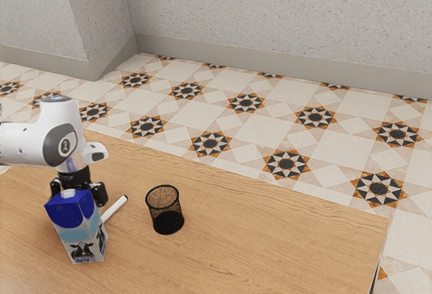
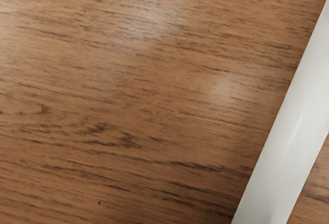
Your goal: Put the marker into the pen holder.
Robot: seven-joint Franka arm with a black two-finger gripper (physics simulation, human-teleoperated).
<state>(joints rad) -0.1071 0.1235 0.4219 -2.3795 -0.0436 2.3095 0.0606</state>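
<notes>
White arm (image 1: 19, 144) in from exterior view's left; black tool (image 1: 79, 177) pointing down, partly hidden.

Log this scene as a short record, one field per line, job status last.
Marker: white, dark at one end, apparently lying flat, partly hidden by the carton
Pen holder: black mesh, upright
Carton: standing, blue top, cow picture
Surface: wood-grain table
Arm: white, entering from the exterior view's left
Floor: star-patterned tiles
Status: marker outside the pen holder, not yet placed
</notes>
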